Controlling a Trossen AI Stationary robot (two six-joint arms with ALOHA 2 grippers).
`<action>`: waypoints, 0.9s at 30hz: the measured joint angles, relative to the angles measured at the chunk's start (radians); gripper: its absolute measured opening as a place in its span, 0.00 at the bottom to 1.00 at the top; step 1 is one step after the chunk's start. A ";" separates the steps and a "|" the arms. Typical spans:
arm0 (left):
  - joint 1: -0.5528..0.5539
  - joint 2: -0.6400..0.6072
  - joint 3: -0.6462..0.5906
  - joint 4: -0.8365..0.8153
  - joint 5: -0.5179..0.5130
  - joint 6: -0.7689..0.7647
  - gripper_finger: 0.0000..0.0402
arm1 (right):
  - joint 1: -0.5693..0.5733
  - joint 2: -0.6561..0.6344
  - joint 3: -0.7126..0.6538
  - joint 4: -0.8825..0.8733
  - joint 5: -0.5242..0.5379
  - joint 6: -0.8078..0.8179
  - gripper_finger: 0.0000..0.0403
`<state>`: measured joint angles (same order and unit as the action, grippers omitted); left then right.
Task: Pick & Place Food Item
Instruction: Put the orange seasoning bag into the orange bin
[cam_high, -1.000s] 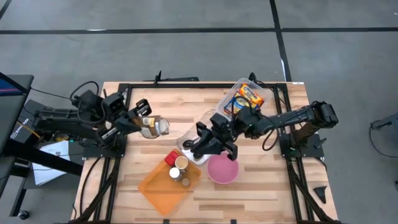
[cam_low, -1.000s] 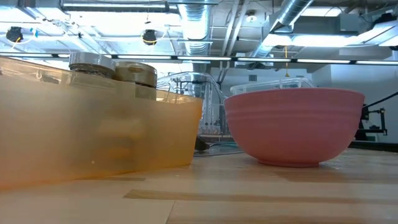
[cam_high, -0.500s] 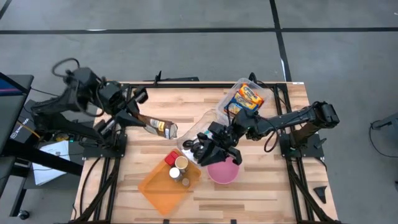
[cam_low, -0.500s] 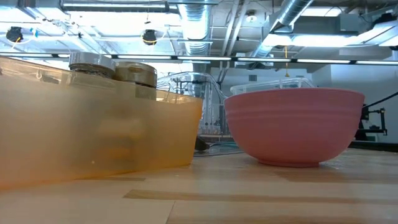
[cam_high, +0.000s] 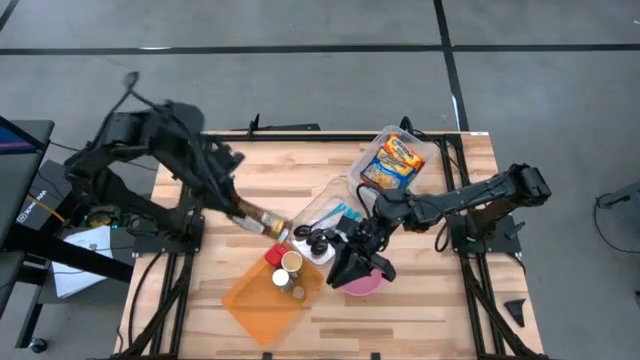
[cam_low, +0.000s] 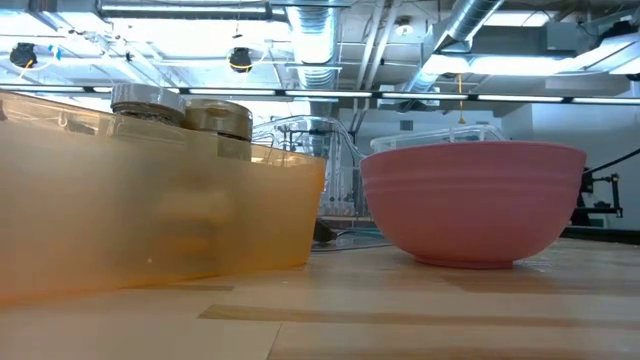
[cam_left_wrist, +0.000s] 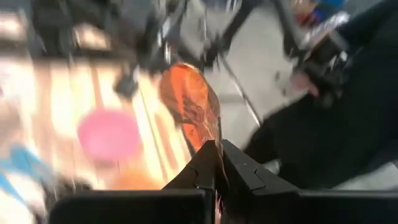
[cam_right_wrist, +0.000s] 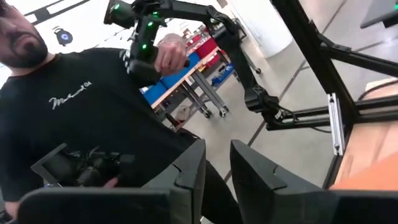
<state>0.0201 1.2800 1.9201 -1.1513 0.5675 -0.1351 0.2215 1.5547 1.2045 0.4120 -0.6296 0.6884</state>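
High view: the left gripper (cam_high: 243, 212) hangs over the table's (cam_high: 470, 300) middle, clenched on a brown food packet (cam_high: 268, 226) just above the orange tray (cam_high: 255, 305), where jars (cam_high: 288, 263) stand. The right gripper (cam_high: 358, 270) sits over the pink bowl (cam_high: 368, 285); I cannot tell how its fingers stand from above. A person in a black shirt (cam_right_wrist: 93, 118) stands beyond the table.

Person in black shirt (cam_right_wrist: 87, 124)
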 joint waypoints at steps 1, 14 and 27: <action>-0.014 0.014 0.006 -0.042 -0.007 -0.004 0.00 | 0.002 0.000 0.000 -0.007 0.001 0.000 0.18; -0.304 0.190 -0.033 -0.393 -0.103 -0.300 0.00 | 0.001 0.000 0.000 -0.024 0.000 0.011 0.18; -0.459 0.209 -0.389 -0.300 -0.149 -0.712 0.00 | 0.001 0.000 0.000 -0.089 -0.002 0.011 0.18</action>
<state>-0.4385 1.4891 1.5315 -1.4511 0.4189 -0.8471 0.2222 1.5551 1.2045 0.3230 -0.6317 0.6991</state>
